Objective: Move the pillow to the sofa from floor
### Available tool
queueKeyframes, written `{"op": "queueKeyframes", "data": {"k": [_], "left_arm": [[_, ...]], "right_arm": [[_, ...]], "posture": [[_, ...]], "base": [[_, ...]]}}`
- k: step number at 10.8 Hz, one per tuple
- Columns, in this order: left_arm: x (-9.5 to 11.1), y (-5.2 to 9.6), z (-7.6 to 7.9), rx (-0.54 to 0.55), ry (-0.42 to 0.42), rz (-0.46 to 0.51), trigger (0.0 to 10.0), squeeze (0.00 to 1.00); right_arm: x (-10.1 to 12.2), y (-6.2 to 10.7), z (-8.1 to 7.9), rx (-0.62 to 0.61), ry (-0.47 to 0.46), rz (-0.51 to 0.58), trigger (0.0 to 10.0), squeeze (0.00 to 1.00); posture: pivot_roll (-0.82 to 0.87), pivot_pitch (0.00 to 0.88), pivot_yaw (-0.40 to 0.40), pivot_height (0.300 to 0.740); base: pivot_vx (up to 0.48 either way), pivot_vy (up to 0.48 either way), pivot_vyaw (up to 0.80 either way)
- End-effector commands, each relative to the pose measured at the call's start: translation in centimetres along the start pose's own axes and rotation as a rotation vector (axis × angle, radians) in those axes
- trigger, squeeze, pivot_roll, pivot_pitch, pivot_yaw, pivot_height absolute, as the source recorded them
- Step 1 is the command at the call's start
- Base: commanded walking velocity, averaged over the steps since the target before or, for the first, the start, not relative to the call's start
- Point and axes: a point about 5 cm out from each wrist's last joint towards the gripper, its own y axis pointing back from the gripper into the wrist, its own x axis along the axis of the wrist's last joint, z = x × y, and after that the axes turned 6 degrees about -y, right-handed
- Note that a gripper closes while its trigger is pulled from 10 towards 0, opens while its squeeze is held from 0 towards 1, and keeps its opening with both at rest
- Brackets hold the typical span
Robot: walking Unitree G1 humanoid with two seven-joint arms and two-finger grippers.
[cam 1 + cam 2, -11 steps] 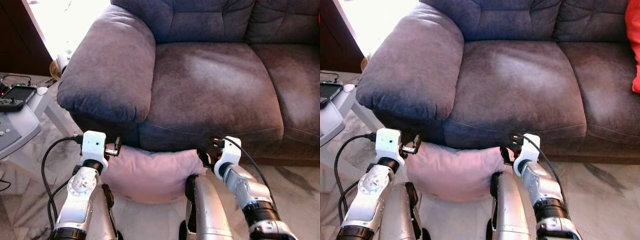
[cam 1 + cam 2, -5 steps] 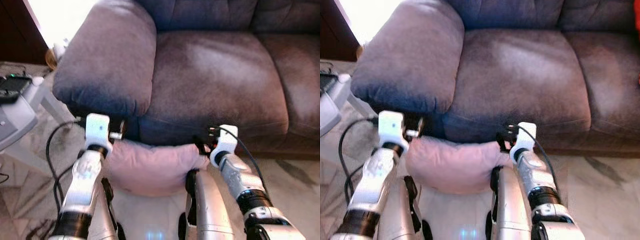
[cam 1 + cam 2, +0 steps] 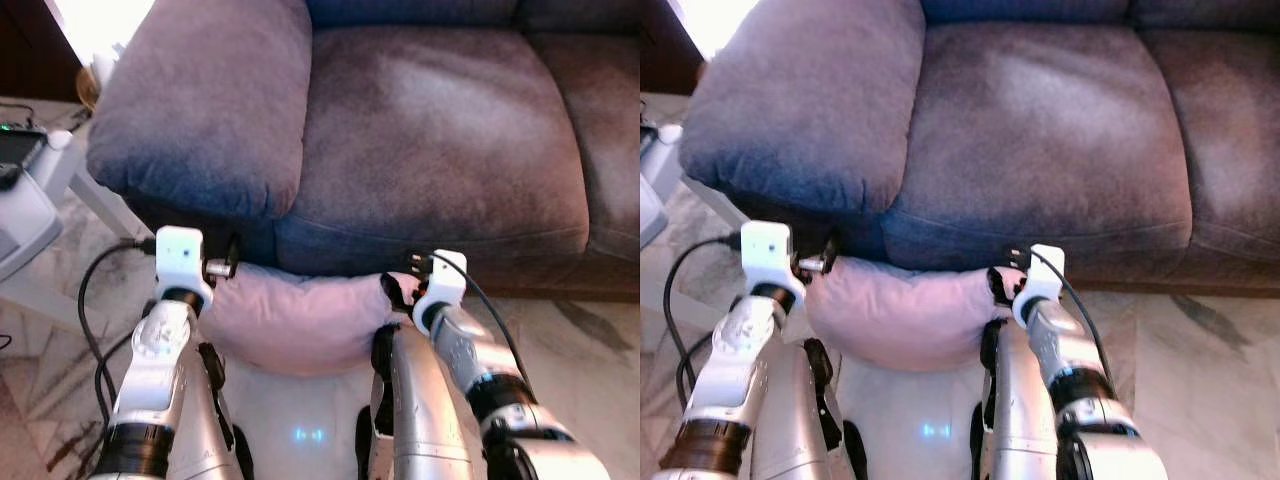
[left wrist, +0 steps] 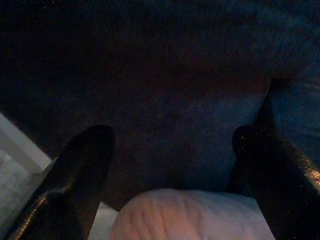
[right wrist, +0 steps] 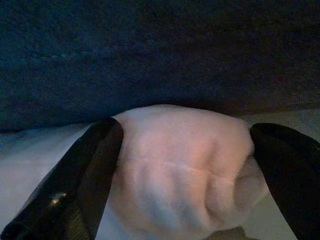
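Note:
The pale pink pillow point(image 3: 290, 320) hangs crosswise against the front of the dark grey sofa point(image 3: 430, 130), just below the seat edge and above my legs. My left gripper point(image 3: 225, 268) is at the pillow's left end, under the armrest point(image 3: 200, 100). Its fingers point(image 4: 85, 160) are spread wide, with the pillow point(image 4: 190, 215) low between them. My right gripper point(image 3: 405, 290) is at the pillow's right end, open, with a bunched corner of the pillow point(image 5: 185, 160) filling the gap between its fingers point(image 5: 100, 155).
A white side table point(image 3: 30, 200) with devices on it stands to the left of the armrest. A black cable point(image 3: 95, 300) loops beside my left arm. Marble floor point(image 3: 590, 330) runs along the sofa's base on the right.
The camera has tilted down and moved closer to the sofa. Both grippers stay at the pillow's ends, and the pillow sits a little lower against the sofa front.

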Motion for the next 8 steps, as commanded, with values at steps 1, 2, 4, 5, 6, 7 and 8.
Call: {"op": "queueKeyframes", "data": {"k": [1,2,4,5,6,7,8], "left_arm": [[0.14,0.33,-0.02,0.002,0.003,0.001,10.0,0.00],[0.16,0.53,0.12,0.001,0.006,-0.007,10.0,0.00],[0.05,0.71,0.15,-0.005,-0.002,-0.021,10.0,0.00],[-0.01,0.75,0.11,-0.002,-0.006,-0.026,10.0,0.00],[-0.08,0.75,0.11,-0.002,-0.012,-0.035,10.0,0.00],[-0.06,0.70,0.18,-0.002,-0.008,-0.036,10.0,0.00],[-0.01,0.63,0.24,-0.001,-0.007,-0.036,10.0,0.00]], "right_arm": [[-1.41,0.00,0.05,0.003,-0.023,-0.056,10.0,0.00],[-1.70,-0.01,-0.24,0.041,-0.046,-0.058,10.0,0.00],[-2.17,0.01,0.00,0.046,-0.057,-0.072,10.0,0.00],[-2.19,0.02,0.04,0.047,-0.061,-0.066,10.0,0.00],[-2.04,0.02,0.06,0.044,-0.066,-0.045,0.0,0.00],[-1.75,0.01,-0.15,0.061,-0.065,-0.044,0.0,0.00],[-1.67,-0.01,-0.17,0.065,-0.057,-0.042,0.0,0.00]], "posture": [[0.09,0.299,-0.058,0.462],[0.09,0.308,-0.060,0.462],[0.10,0.319,-0.062,0.462],[0.10,0.320,-0.063,0.462],[0.10,0.321,-0.063,0.462],[0.09,0.317,-0.065,0.462],[0.10,0.312,-0.065,0.462]], "base": [[0.000,0.000,0.00],[0.000,0.000,0.00],[0.000,0.000,0.00],[0.000,0.000,0.00],[0.000,0.000,0.00],[0.000,0.000,0.00],[0.000,0.000,0.00]]}}
